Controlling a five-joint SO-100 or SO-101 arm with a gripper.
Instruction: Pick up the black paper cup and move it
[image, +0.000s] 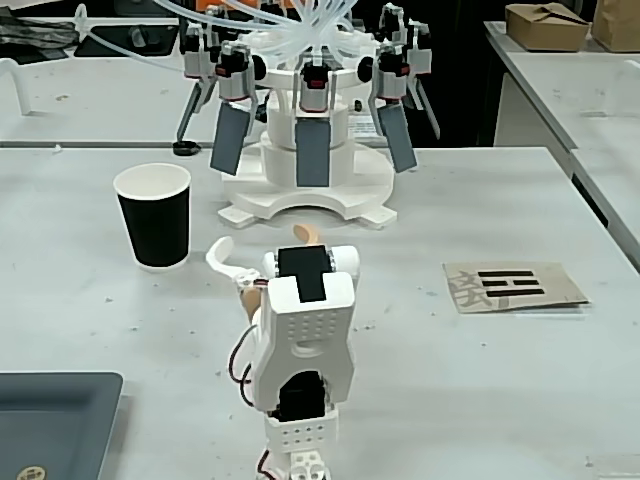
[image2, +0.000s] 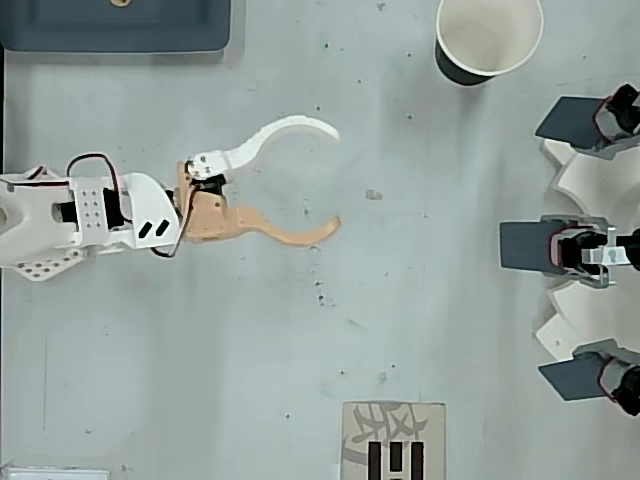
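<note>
A: Overhead view: how is the hand (image2: 335, 178)?
B: Spread wide, its 2 curved fingers apart with nothing between them, above the bare bench (image2: 300, 380).
A: And the cup (image2: 489, 38)?
B: Upright on the bench, ahead of the hand and off beyond its white finger (image2: 270, 140), well apart, near the white machine (image: 308, 170).

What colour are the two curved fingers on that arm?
One finger is white, the other orange-tan, clearest in the overhead view.
</note>
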